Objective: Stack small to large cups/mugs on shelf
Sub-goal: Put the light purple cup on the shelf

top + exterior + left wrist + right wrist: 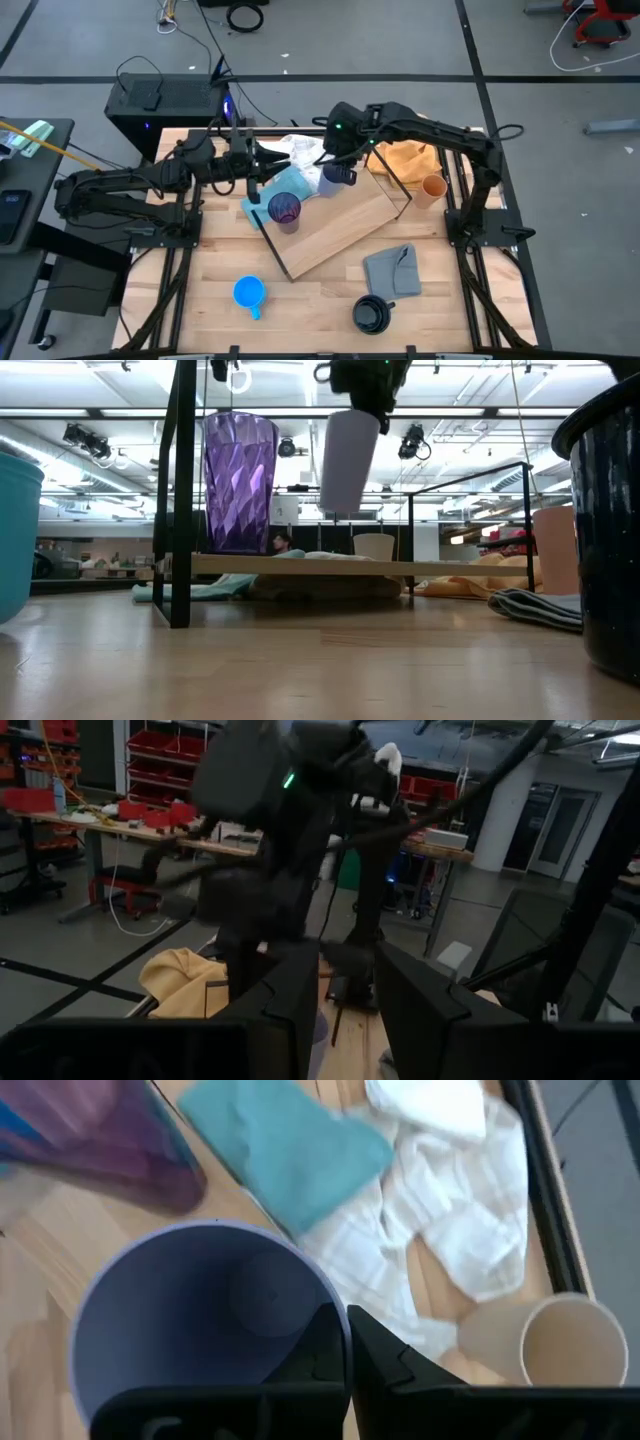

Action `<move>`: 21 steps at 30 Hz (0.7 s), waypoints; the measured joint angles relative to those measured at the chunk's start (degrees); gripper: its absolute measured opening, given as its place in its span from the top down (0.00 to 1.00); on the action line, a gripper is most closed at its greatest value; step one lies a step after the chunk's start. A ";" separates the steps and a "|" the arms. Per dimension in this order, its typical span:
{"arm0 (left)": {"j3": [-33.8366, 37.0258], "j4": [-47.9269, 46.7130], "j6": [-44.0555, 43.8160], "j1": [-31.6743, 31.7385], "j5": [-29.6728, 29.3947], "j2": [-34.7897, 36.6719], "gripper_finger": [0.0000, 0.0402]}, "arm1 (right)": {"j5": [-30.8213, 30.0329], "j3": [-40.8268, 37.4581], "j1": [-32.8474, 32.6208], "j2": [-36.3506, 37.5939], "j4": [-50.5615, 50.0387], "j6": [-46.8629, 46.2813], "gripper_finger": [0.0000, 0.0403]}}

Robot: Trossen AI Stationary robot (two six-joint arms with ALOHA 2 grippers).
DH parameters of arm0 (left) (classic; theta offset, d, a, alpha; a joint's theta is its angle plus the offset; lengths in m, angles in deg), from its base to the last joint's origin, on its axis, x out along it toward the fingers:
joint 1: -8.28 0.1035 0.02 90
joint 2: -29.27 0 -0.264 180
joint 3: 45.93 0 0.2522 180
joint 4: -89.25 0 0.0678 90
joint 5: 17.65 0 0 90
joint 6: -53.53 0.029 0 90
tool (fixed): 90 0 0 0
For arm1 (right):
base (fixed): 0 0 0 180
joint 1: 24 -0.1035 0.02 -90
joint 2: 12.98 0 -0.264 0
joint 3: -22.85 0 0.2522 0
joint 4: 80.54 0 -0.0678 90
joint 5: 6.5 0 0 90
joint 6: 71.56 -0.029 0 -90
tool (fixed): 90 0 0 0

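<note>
counter (320, 300): slatted wood, carries everything; you work near its far middle.
shelf (345, 235): light board with black rods, lying skewed across the counter. Bare board sits between the tumbler and the far-right rods; judge that as your landing zone.
right hand (347, 1342): pinched shut on the rim of the lavender cup, one finger inside the wall, one outside. It hangs above the shelf's far end.
left hand (345, 1010): fingers part-way apart, nothing seen between them. It waits just beside the shelf's far-left corner, close to your path; steer clear of it.
dark purple tumbler (285, 210): upright on the shelf's left part. Don't clip it as you descend.
lavender cup (348, 460): held clear above the board, mouth up, slightly tilted in the low view. Level it before you lower it, come straight down, and let go only once the base rests on the board.
black mug (372, 314): on the counter, near edge, not shelved yet.
bright blue mug (249, 293): on the counter, near left, not shelved yet.
orange cup (433, 187): at the right, by the orange cloth (405, 158).
beige cup (558, 1342): upright just past the white towel (440, 1210), off the board as far as you can tell.
risk: a one-wall rim pinch lets the cup swing; move slowly.
</note>
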 joint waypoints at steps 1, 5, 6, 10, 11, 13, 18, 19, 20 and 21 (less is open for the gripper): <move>0.00 -0.30 0.00 0.00 0.01 0.39 0.73 | -0.10 0.44 0.02 -0.67 -0.84 0.06 0.99; 0.00 -1.10 0.23 0.00 -0.01 2.09 0.73 | 0.64 0.66 -0.29 -2.53 -1.17 0.00 0.99; 0.00 -1.24 0.61 0.00 -0.01 2.52 0.73 | 0.69 0.66 -0.43 -3.04 -1.19 -0.27 0.99; 0.00 -2.51 1.05 0.00 -0.01 3.87 0.73 | 0.88 0.66 -1.35 -4.64 -1.12 -0.41 0.99; 0.00 -2.60 1.09 0.04 -0.01 4.14 0.73 | 0.99 0.66 -1.58 -4.95 -1.10 -0.49 0.99; 0.00 -2.42 1.09 0.04 -0.03 4.60 0.73 | 1.35 0.66 -2.06 -5.45 -0.93 -0.61 0.99; 0.00 -2.51 1.14 0.04 -0.02 4.93 0.73 | 1.56 0.66 -2.83 -6.20 -0.37 -1.85 0.99; 0.00 -2.52 1.17 0.04 -0.03 4.93 0.73 | 1.68 0.66 -3.04 -6.41 -0.27 -1.85 0.99; 0.00 -2.62 1.20 0.04 -0.01 4.93 0.73 | 1.76 0.66 -3.25 -6.55 0.06 -1.89 0.99; 0.00 -2.80 1.22 0.04 -0.03 4.93 0.73 | 1.74 0.66 -3.44 -6.86 0.19 -1.87 0.99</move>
